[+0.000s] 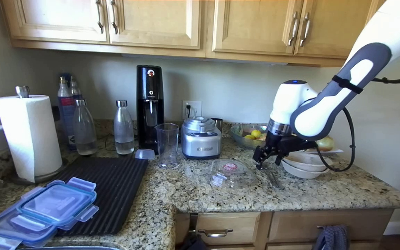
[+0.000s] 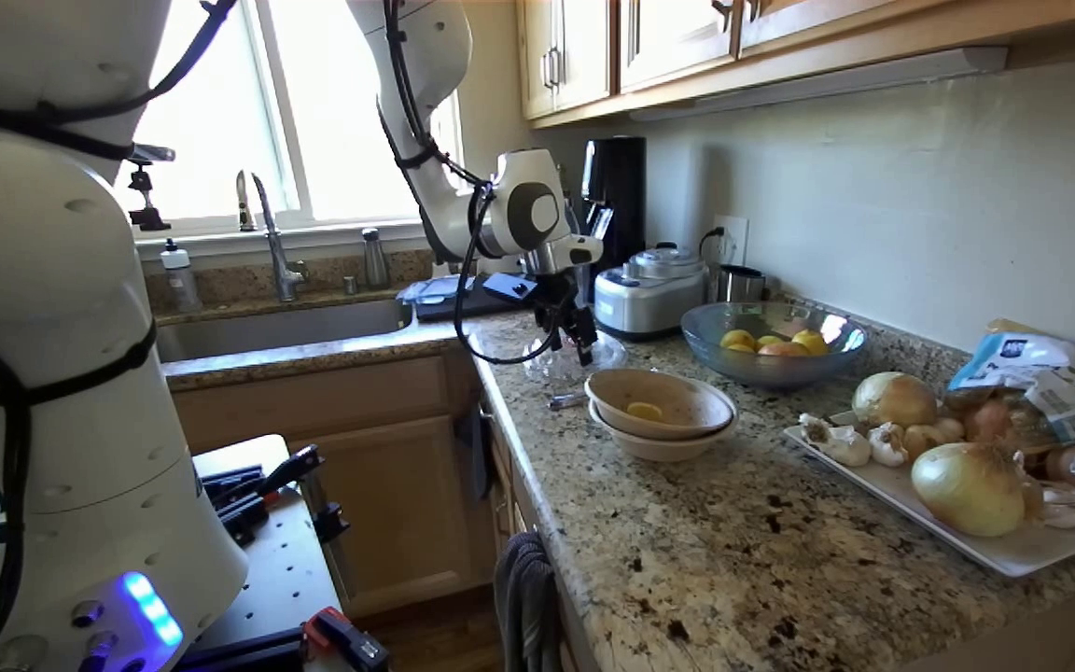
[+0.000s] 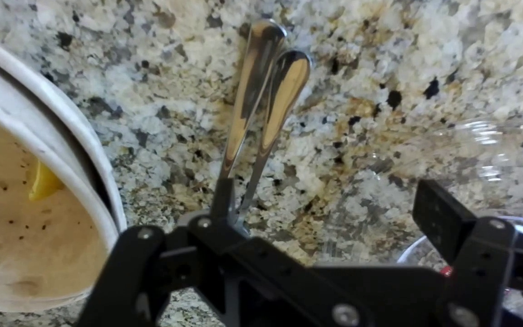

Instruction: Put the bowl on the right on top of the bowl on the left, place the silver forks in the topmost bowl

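Two pale bowls stand stacked on the counter, the top bowl (image 2: pixel 677 397) tilted inside the lower bowl (image 2: pixel 663 450). A yellow wedge (image 2: pixel 645 411) lies in the top bowl. Both bowls show at the left of the wrist view, top bowl (image 3: pixel 25 254) and lower bowl (image 3: pixel 100 159). Two silver forks (image 3: pixel 261 72) lie close together on the counter beside the bowls; their handles show, but their heads are hidden behind my left-hand finger. The forks (image 1: pixel 273 178) also show in an exterior view. My gripper (image 3: pixel 332 204) is open and empty, low over the forks, with the handles near one finger.
A clear plastic container (image 1: pixel 233 173) lies beside the forks, partly under my right-hand finger in the wrist view. A glass fruit bowl (image 2: pixel 771 350) and a food processor (image 1: pixel 201 140) stand behind. A white plate (image 2: pixel 873 485) holds onions and garlic.
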